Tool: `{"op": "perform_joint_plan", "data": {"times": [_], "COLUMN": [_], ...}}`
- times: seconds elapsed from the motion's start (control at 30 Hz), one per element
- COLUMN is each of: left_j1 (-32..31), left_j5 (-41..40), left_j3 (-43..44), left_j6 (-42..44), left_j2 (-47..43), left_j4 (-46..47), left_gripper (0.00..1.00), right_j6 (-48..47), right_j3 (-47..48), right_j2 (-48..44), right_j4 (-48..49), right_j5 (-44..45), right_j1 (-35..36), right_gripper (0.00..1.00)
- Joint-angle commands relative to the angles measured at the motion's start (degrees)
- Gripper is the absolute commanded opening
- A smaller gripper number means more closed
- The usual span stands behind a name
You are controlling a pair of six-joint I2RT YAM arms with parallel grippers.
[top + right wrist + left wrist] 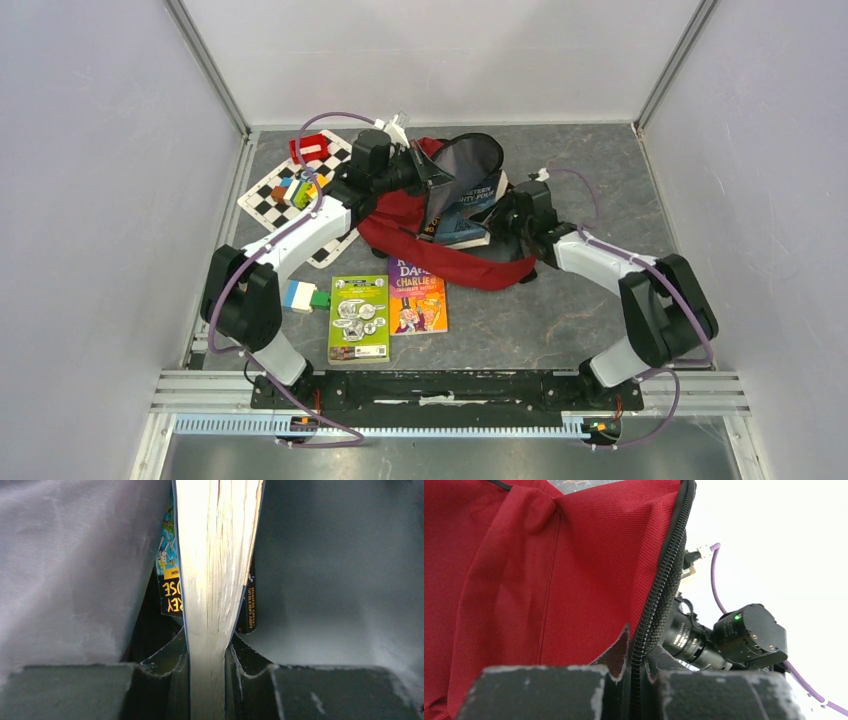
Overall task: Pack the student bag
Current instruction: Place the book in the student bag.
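Note:
The student bag [440, 255], a dark-red backpack, lies mid-table with its mouth held up and its grey lining [468, 160] showing. My left gripper [420, 172] is shut on the bag's black zipper edge [651, 630], with red fabric [549, 580] filling the left half of that wrist view. My right gripper [503, 215] is shut on a dark-blue book [470, 208] at the bag's mouth. In the right wrist view the book's page edges [215, 580] run up between the fingers [150, 690]. Grey lining [75, 570] lies on both sides. Another cover [170, 585] sits deeper inside.
A green book [358, 317] and a Charlie paperback [418, 297] lie in front of the bag. A blue-white-green block [305, 296] sits left of them. At the back left, a chessboard [270, 205] carries coloured blocks [300, 188] and a small red box [310, 150].

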Motion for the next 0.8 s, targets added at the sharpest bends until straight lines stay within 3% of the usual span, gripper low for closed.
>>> {"op": "perform_joint_plan", "data": {"times": [0.0, 0.17, 0.37, 0.5, 0.57, 0.77], "left_j1": [0.1, 0.3, 1.3, 3.0, 3.7, 5.5], "left_j5": [1.7, 2.2, 1.3, -0.6, -1.1, -2.4], "left_j3": [-0.4, -0.4, -0.6, -1.6, -2.9, -5.2], "left_j6": [-3.2, -3.6, -3.8, -4.7, -4.9, -5.3], "left_j2": [-1.7, -1.2, -1.7, -1.6, -1.5, -1.6], "left_j4": [5.7, 6.4, 5.7, 2.8, 2.7, 0.7], "left_gripper": [0.02, 0.02, 0.02, 0.02, 0.02, 0.02], "right_j6": [-2.9, -4.9, -10.9, -17.2, -20.9, -30.5], "right_j3": [6.0, 12.5, 20.6, 20.6, 20.2, 18.7], "right_j2": [4.6, 13.4, 21.1, 20.4, 19.4, 15.6], "right_j4": [2.9, 1.5, -2.0, -6.0, -7.9, -9.4], "right_j5": [4.5, 3.9, 6.3, 10.6, 12.6, 16.5], "right_j1": [2.6, 5.8, 8.0, 8.0, 8.1, 8.1], "right_gripper": [0.00, 0.06, 0.28, 0.58, 0.68, 0.77]}}
